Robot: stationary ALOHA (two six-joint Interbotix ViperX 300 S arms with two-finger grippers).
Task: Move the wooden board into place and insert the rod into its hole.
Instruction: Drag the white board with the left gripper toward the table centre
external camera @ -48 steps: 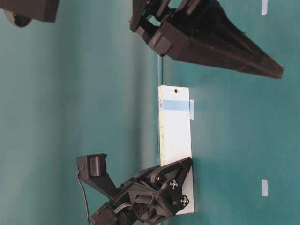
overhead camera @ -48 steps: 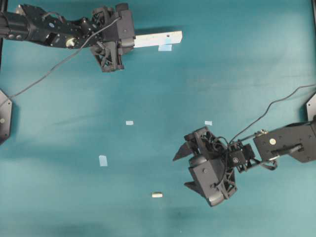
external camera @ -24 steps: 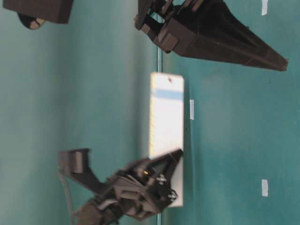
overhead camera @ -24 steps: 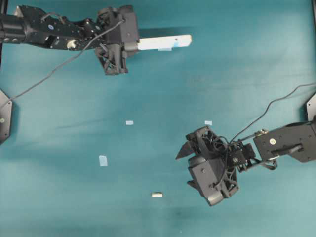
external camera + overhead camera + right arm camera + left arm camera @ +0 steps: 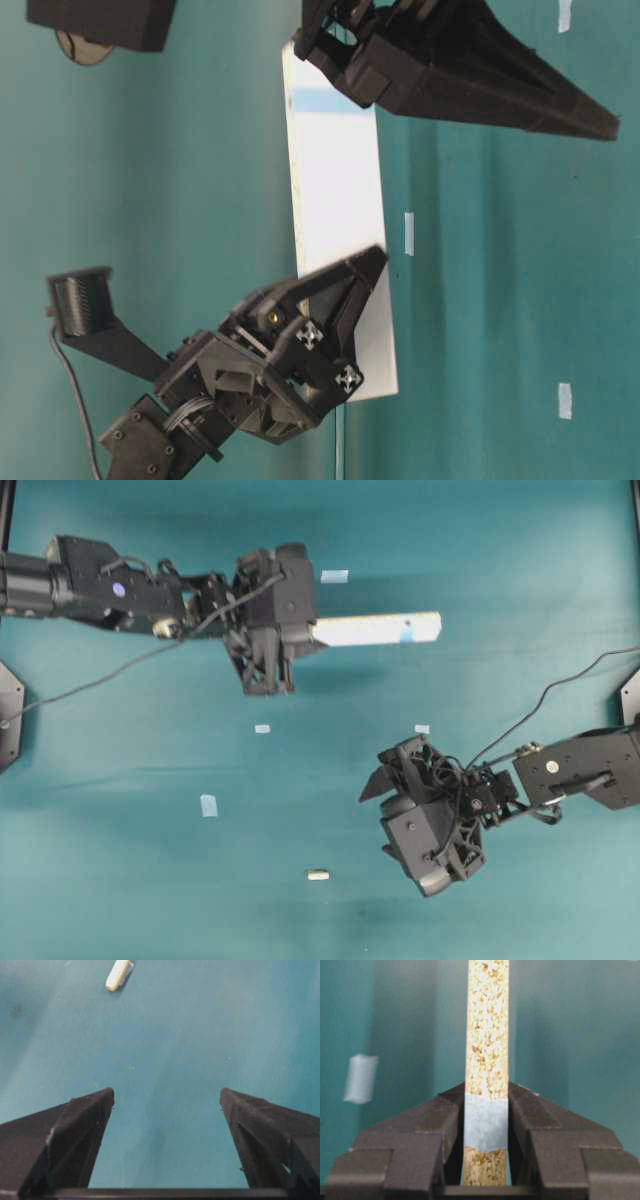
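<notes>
Overhead view: the teal worktop (image 5: 520, 540) fills the frame. Upper left, the left hand (image 5: 300, 630) is clamped on one end of the wooden board (image 5: 375, 629), which sticks out to the right, held on edge and lifted clear of the worktop. A bluish mark sits near the board's far end; the hole itself is too small to make out. Lower right, the right hand (image 5: 375, 822) has its fingers spread wide, holding nothing. The rod (image 5: 318, 874) lies bottom centre, near that hand. Small tape squares (image 5: 208, 804) are scattered about.
</notes>
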